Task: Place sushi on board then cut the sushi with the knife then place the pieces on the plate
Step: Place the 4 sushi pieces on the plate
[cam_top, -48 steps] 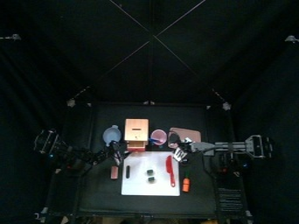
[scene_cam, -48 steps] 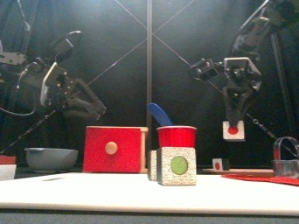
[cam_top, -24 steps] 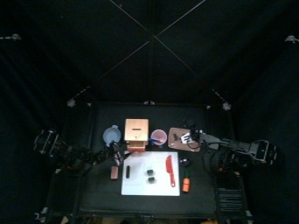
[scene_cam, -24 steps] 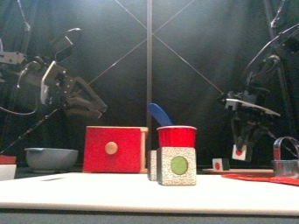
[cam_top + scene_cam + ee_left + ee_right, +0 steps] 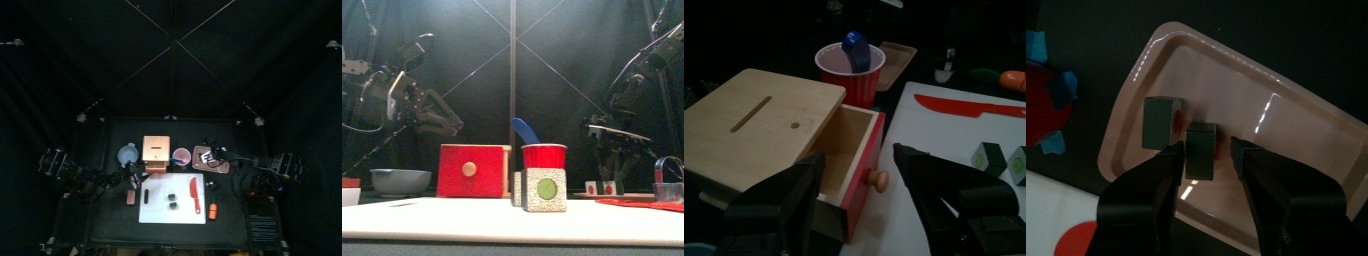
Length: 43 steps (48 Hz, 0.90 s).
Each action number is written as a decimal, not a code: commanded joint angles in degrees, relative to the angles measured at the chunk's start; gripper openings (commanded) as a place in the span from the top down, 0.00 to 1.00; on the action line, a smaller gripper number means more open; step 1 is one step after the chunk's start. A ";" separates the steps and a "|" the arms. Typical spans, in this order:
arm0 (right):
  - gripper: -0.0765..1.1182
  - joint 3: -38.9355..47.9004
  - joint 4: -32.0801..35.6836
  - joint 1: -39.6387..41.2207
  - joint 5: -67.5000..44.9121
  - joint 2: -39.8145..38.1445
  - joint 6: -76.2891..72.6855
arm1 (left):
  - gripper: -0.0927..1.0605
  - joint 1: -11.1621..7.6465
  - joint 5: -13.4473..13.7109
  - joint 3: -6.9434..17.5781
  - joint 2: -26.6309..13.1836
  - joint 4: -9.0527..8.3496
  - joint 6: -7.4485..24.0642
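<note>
The white board point(image 5: 174, 212) holds two dark green sushi pieces point(image 5: 173, 200) and the red knife point(image 5: 195, 192). In the front view one piece point(image 5: 545, 189) stands near and large. On the pink plate point(image 5: 210, 152) two more pieces stand side by side point(image 5: 591, 187). One of them point(image 5: 1197, 150) is between the spread jaws of my right gripper point(image 5: 1203, 165), which is low over the plate point(image 5: 1293, 130) and open. The other piece point(image 5: 1160, 122) is just beside it. My left gripper point(image 5: 858, 175) hangs open and holds nothing, over the wooden box point(image 5: 764, 115).
Along the back stand a blue-grey bowl point(image 5: 128, 154), the wooden box point(image 5: 158, 148) with its red drawer point(image 5: 865, 165) slightly out, and a red cup point(image 5: 181, 154) holding a blue knife point(image 5: 523, 129). An orange toy point(image 5: 213, 209) lies right of the board. A metal cutter point(image 5: 669, 185) stands at the right.
My right gripper came down from high over the board's right side to the pink plate with a sushi piece. That piece now stands on the plate. The left arm stayed still.
</note>
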State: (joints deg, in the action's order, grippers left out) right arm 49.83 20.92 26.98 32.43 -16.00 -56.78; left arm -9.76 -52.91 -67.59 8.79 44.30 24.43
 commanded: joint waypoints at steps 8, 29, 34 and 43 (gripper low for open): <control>0.27 -5.54 7.47 -20.74 -1.67 -1.76 0.53 | 0.13 0.18 -0.26 1.05 0.18 0.00 -0.18; 0.27 -25.40 7.12 -37.18 -0.44 18.63 9.05 | 0.13 0.26 -0.26 1.41 0.18 0.00 -0.18; 0.27 -28.30 -0.88 -37.09 1.76 21.18 20.65 | 0.13 0.26 -0.26 1.41 0.18 0.18 -0.26; 0.27 -32.70 -13.18 -35.07 2.99 25.22 38.41 | 0.13 0.26 -0.26 1.41 0.18 0.70 -0.26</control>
State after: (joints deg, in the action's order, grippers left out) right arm 19.78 11.34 -9.32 35.24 9.49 -22.32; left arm -9.67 -52.91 -67.32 8.70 44.82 24.17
